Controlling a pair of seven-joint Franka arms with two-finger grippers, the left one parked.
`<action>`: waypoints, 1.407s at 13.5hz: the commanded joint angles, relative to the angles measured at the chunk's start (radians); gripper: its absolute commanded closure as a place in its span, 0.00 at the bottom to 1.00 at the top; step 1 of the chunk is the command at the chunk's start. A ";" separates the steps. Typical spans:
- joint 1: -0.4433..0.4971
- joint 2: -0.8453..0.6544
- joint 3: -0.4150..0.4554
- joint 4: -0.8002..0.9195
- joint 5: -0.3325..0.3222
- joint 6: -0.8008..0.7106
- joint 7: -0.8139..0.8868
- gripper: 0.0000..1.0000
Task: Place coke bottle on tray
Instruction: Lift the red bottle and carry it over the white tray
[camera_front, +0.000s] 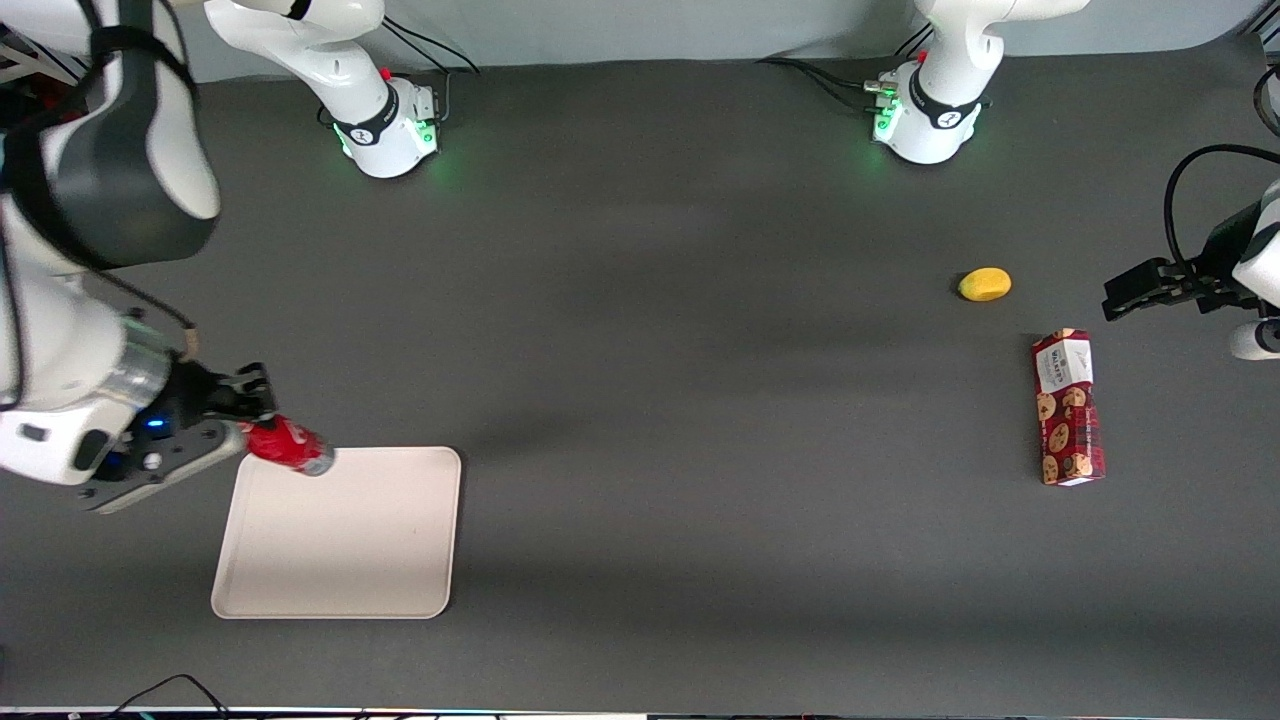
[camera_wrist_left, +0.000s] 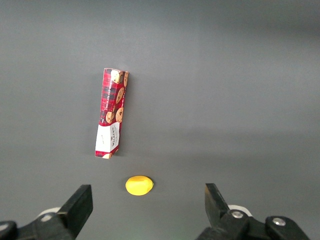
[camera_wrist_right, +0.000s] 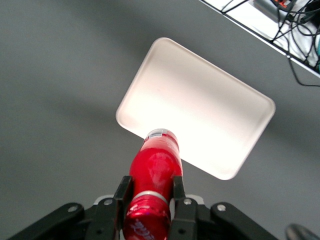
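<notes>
My right gripper (camera_front: 252, 420) is shut on the coke bottle (camera_front: 290, 446), a small glossy red bottle, gripping it near the cap end. The bottle is tilted, its silvery base pointing down over the edge of the cream-beige tray (camera_front: 340, 545) that is farthest from the front camera, near the middle of that edge. In the right wrist view the bottle (camera_wrist_right: 155, 170) sits between the two black fingers (camera_wrist_right: 123, 195), with the tray (camera_wrist_right: 200, 105) spread out past its base. The base does not touch the tray.
A long red cookie box (camera_front: 1067, 407) and a small yellow lemon (camera_front: 985, 284) lie toward the parked arm's end of the table; both also show in the left wrist view, box (camera_wrist_left: 112, 113) and lemon (camera_wrist_left: 139, 185). Dark grey tabletop surrounds the tray.
</notes>
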 joint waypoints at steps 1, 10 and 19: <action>0.003 -0.010 -0.136 -0.028 0.086 -0.006 -0.233 1.00; -0.038 0.088 -0.271 -0.247 0.192 0.337 -0.621 1.00; -0.075 0.217 -0.273 -0.278 0.228 0.493 -0.738 1.00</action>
